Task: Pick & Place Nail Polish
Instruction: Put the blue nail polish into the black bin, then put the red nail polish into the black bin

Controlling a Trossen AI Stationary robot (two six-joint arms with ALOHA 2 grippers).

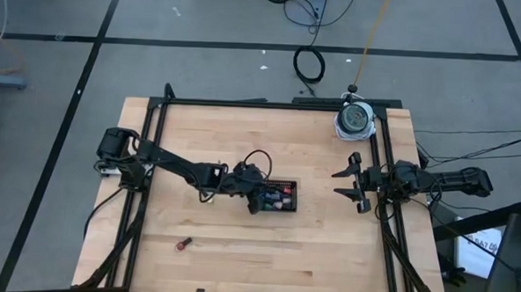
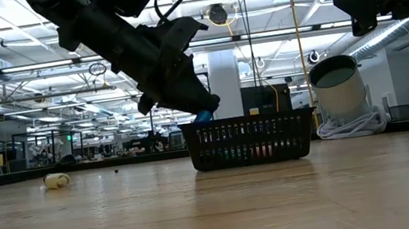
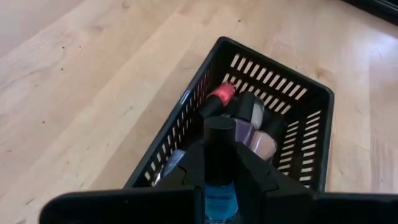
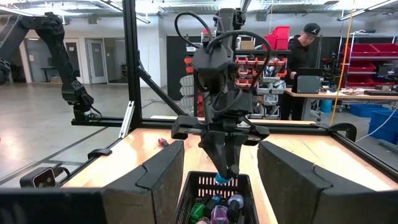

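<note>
Nearest to us on the bench (image 1: 327,246) lies a single red nail polish bottle (image 1: 183,243), on its side near the front edge and well apart from everything else. We judge it is one that remains to be collected, which is why it sits alone out there.

Farther in, at the middle of the bench, our left gripper (image 1: 256,200) hangs over the left end of the black mesh tray (image 1: 292,188). Its fingers are pinching a blue nail polish bottle (image 3: 219,198) by the dark cap, with the body hanging below them. From the low view the blue bottle (image 2: 202,117) sits just above the tray's rim, not yet inside. We hold it high and tilted like this so it clears the wall before being let go. The tray (image 3: 311,102) already carries several bottles lying loosely together: a red one (image 3: 217,97) near the back wall, pale purple ones (image 3: 261,143) beside it, and green and pink ones seen in the right wrist view. They lie flat because they are dropped in, not stood up, as we read it.

Farther right, at the bench's right edge, our right gripper (image 1: 354,181) waits with its fingers partly open and holding nothing, well clear of the tray. Beyond it, at the far right corner, stands a white cylindrical container (image 1: 355,119).
</note>
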